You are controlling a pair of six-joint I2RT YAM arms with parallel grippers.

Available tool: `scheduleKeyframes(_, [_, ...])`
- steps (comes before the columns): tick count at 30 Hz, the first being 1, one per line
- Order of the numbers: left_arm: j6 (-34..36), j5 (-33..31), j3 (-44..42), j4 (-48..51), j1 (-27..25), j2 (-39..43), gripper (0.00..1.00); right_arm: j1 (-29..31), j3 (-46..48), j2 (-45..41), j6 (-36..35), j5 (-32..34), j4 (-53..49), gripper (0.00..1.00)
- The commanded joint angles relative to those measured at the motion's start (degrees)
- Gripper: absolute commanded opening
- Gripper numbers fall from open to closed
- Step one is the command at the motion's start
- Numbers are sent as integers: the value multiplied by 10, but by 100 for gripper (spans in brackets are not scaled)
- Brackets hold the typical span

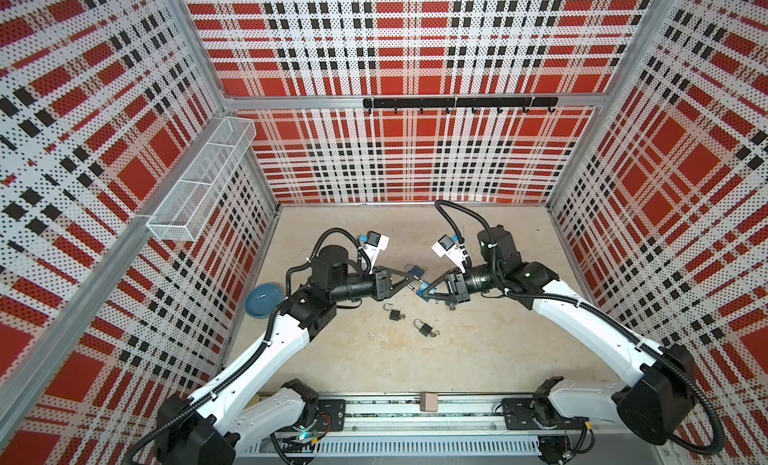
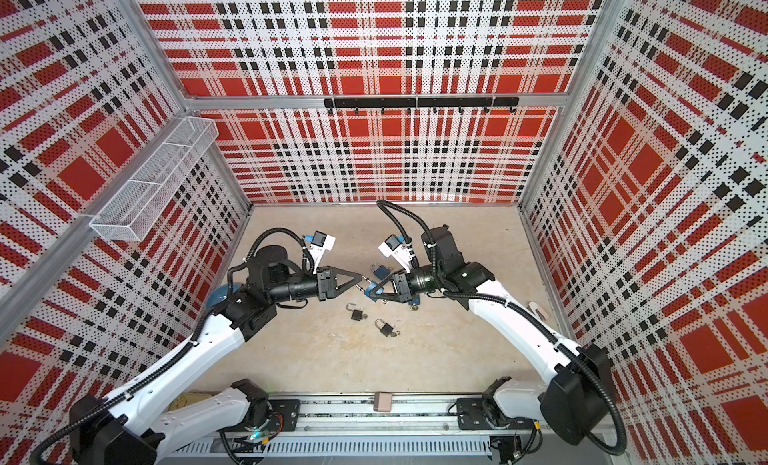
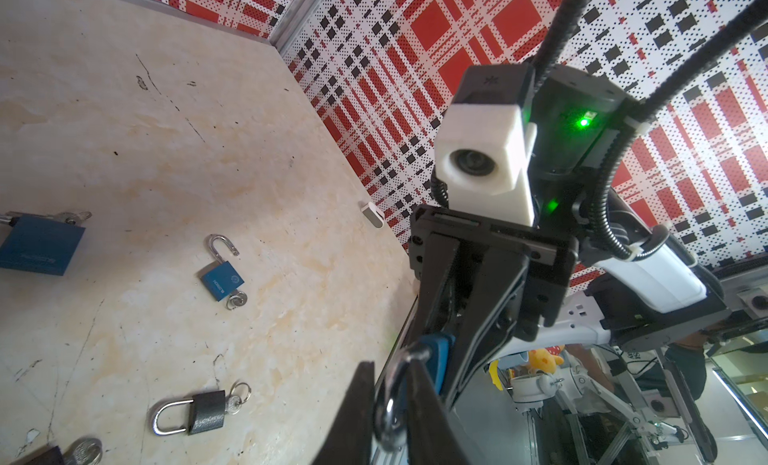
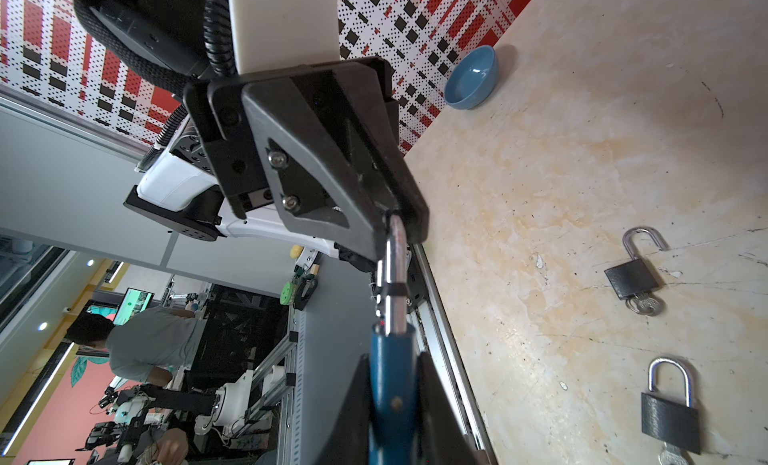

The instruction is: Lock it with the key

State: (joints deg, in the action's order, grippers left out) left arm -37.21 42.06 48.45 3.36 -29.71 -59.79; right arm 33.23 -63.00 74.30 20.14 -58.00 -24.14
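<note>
The left tool [image 1: 411, 285] pinches the shackle [image 4: 392, 276], the right tool [image 1: 423, 292] the body, of one blue padlock [image 4: 390, 359], mid-frame in both top views. Loose on the bench [image 1: 374, 359]: two more blue padlocks [image 3: 39, 244], two black padlocks [image 1: 395, 314], each with a key [image 3: 237, 300] in it, and one blue bowl [image 1: 263, 299].

We see the left tool [image 2: 362, 281] and the right tool [image 2: 372, 289] meet tip to tip above the middle of the counter [image 2: 457, 359], with a blue padlock [image 2: 368, 293] pinched between them. A second blue padlock [image 2: 381, 271] lies just behind. Nearer us lie an open dark padlock [image 2: 356, 315] and another dark padlock [image 2: 386, 328], apart. A blue bowl [image 2: 217, 297] shows partly behind the left arm.
</note>
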Motion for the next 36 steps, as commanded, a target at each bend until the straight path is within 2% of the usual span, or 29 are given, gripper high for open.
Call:
scheduleKeyframes(1, [-2, 7, -6, -15, -2, 7, 16, -2, -12, 2, -2, -16, 39, 0])
scheduleKeyframes(9, [2, 2, -13, -15, -2, -1, 0, -2, -1, 1, 31, -36, 79, 0])
scheduleKeyframes(19, [15, -21, -23, -15, 1, -11, 0, 3, 11, -11, 72, -62, 125, 0])
scheduleKeyframes(36, [27, -38, -37, -15, 13, -15, 0, 9, 14, -22, 90, -75, 152, 0])
